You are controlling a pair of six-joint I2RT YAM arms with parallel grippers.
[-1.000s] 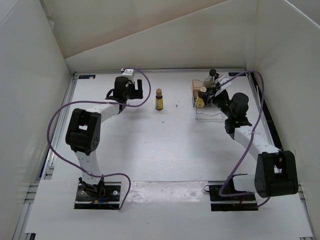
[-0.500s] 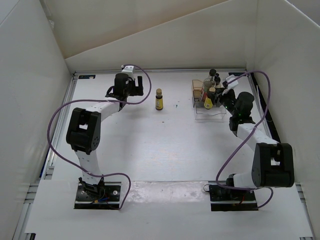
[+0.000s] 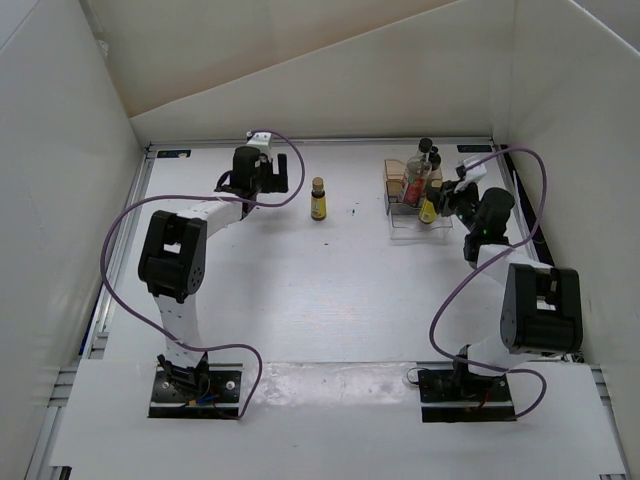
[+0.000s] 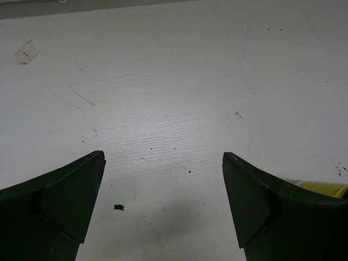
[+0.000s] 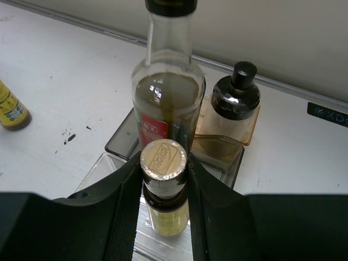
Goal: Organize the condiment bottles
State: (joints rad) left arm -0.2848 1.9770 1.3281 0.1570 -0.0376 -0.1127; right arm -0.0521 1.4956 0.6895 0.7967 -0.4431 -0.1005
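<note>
Right claw (image 5: 164,187): I am pinching the brown-capped yellow bottle (image 5: 163,163) over the tray (image 5: 117,142), tall bottle (image 5: 167,92) just beyond it, arm reaching forward. Left claw (image 4: 163,185): I am holding it spread above the desk (image 4: 174,81).

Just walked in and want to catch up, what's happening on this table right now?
The right end effector is shut on a small yellow-labelled bottle, holding it at the clear tray where a tall bottle and a short black-capped bottle already stand. A second small yellow bottle stands alone on the table, near the left end effector, which is open and empty.
</note>
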